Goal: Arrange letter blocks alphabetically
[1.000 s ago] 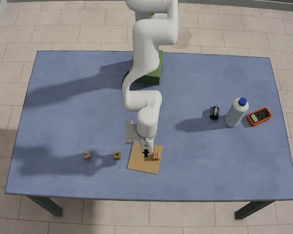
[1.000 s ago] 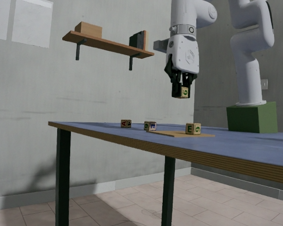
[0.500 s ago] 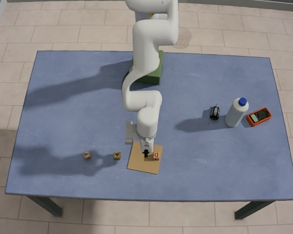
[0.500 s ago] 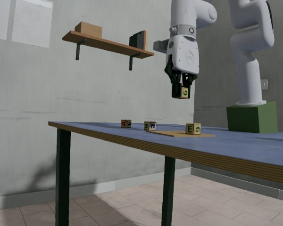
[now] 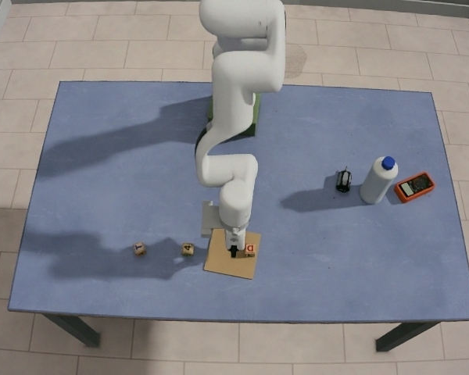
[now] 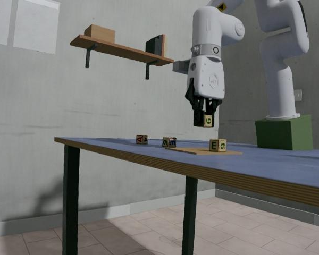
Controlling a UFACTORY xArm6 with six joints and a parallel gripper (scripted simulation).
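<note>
A tan mat (image 5: 230,253) lies near the table's front edge; it also shows in the side view (image 6: 203,151). A block with a red D on top (image 5: 249,249) sits on the mat's right part; in the side view it shows E and 9 on its sides (image 6: 217,144). My gripper (image 6: 203,120) (image 5: 234,251) is shut on a block with a green 9 on its side (image 6: 207,120) and holds it above the mat, just left of the D block. A block with 4 on top (image 5: 187,248) and a block with T on top (image 5: 139,248) lie left of the mat.
A white bottle with a blue cap (image 5: 378,180), a small black object (image 5: 343,180) and an orange multimeter (image 5: 414,187) stand at the right. The arm's green base (image 5: 252,116) is at the back middle.
</note>
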